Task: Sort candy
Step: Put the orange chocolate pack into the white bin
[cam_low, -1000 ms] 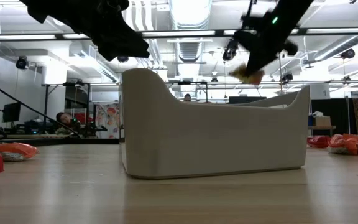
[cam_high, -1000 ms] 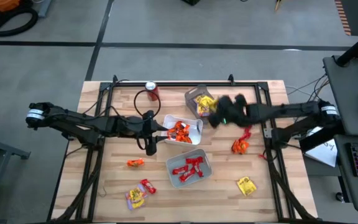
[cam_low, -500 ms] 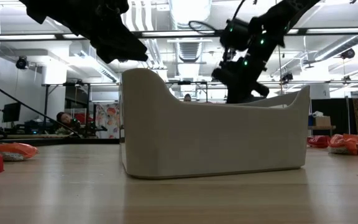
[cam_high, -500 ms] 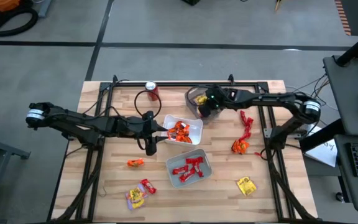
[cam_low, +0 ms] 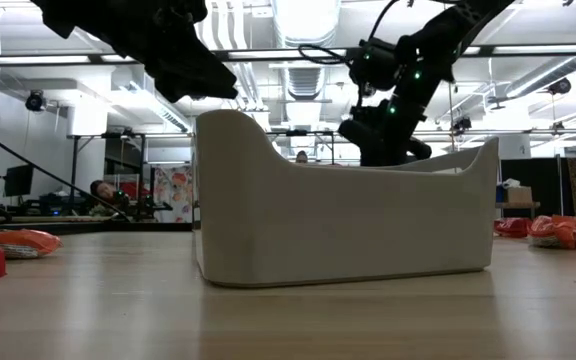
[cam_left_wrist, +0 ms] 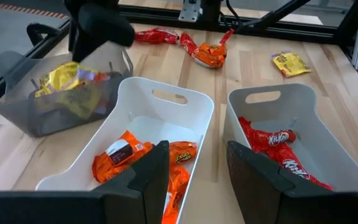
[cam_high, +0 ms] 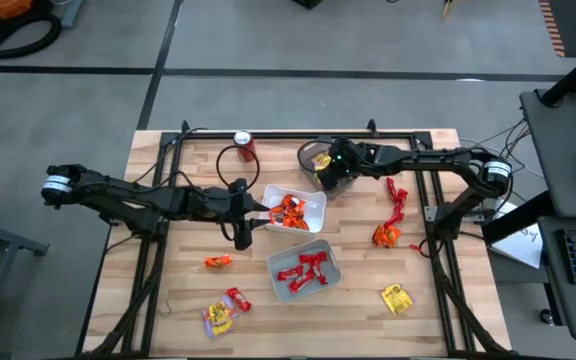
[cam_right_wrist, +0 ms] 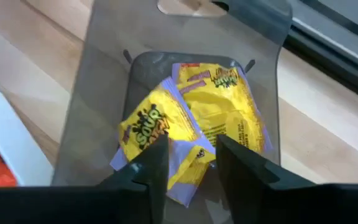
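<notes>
Yellow candy (cam_right_wrist: 191, 118) lies in the grey tray (cam_high: 311, 155) at the far middle of the table. My right gripper (cam_right_wrist: 191, 168) hangs open just above it, empty; it also shows from overhead (cam_high: 334, 172). Orange candy (cam_high: 288, 210) fills one white tray (cam_high: 313, 200), and red candy (cam_high: 306, 270) fills the other (cam_high: 330, 282). My left gripper (cam_left_wrist: 197, 174) waits open and empty beside the orange tray, level with its left end (cam_high: 255, 212). Loose candy lies on the table: red (cam_high: 396, 195), orange (cam_high: 386, 235), yellow (cam_high: 396, 298), orange (cam_high: 218, 262) and a mixed few (cam_high: 223, 310).
A red soda can (cam_high: 243, 145) stands at the far edge, left of the grey tray. Black frame rails (cam_high: 168, 160) run along the table's far, left and right sides. In the low view the near white tray (cam_low: 338, 220) blocks most of the table behind it.
My right gripper has swung toward the table's left and sunk over the grey tray, tipping further downward. The yellow candy that hung from it in the low view a second ago is gone from its fingers.
</notes>
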Motion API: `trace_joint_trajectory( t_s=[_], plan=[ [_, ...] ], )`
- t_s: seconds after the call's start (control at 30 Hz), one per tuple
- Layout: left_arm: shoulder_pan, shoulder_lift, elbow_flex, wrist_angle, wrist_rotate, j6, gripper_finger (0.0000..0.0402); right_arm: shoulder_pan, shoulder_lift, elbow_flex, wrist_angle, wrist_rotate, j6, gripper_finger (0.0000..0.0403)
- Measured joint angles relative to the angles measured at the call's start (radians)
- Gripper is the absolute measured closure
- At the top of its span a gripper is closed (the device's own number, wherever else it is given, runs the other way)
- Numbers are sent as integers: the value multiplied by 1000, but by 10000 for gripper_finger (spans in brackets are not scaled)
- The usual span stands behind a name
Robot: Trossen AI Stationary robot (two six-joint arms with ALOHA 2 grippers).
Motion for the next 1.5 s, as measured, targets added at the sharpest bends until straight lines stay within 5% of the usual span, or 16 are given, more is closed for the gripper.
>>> trace_joint_trajectory(
  t_s=[0.33, 0.7, 1.23, 1.5],
  plan=[
    [-4, 0, 12, -255, 2, -206, 258, 71, -144, 10, -6, -61, -11, 249],
    [-114, 0, 70, -670, 46, -468, 258, 354, -251, 10, -8, -61, -77, 271],
    [-342, 4, 71, -733, 115, -558, 255, 622, -218, 4, -3, -13, -69, 276],
    [-437, 100, 71, -742, 81, -597, 179, 638, -216, -1, -3, 27, -62, 266]
  ],
)
